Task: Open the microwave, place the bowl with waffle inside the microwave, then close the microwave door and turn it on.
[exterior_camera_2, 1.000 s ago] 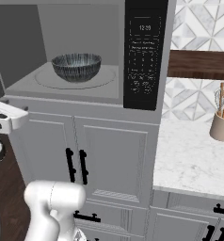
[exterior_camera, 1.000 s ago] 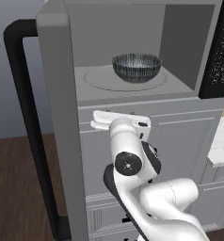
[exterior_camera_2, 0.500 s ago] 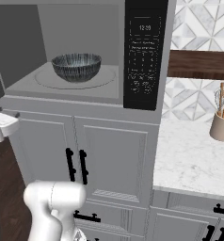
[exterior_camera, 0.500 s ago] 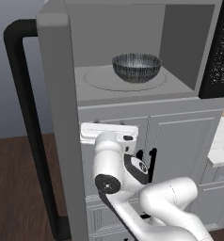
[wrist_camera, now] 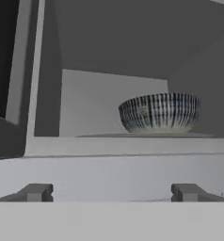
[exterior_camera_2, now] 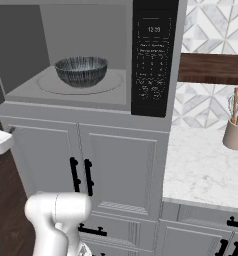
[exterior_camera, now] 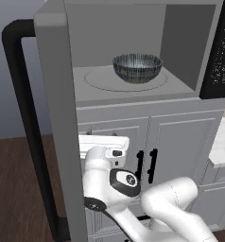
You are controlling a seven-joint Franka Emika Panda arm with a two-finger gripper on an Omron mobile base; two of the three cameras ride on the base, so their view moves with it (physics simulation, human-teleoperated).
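Hand view had the gripper [wrist_camera: 111,192] empty with its tips spread wide, sitting below the microwave [wrist_camera: 132,94] opening and looking up at the bowl [wrist_camera: 160,113] on the turntable. Bowl's in, so I'd guess the microwave door [exterior_camera: 55,118], swung wide open, was next.

White arm bent low, wrist raised, gripper [wrist_camera: 111,192] empty, jaws spread wide apart

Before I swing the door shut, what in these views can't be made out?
- Bowl contents: rim blocks the inside in the right base and hand views; no waffle visible.
- Button panel labels: too small to read.
- Microwave door: seen edge-on in the left base view, glass hidden.
- Gripper: open, empty.
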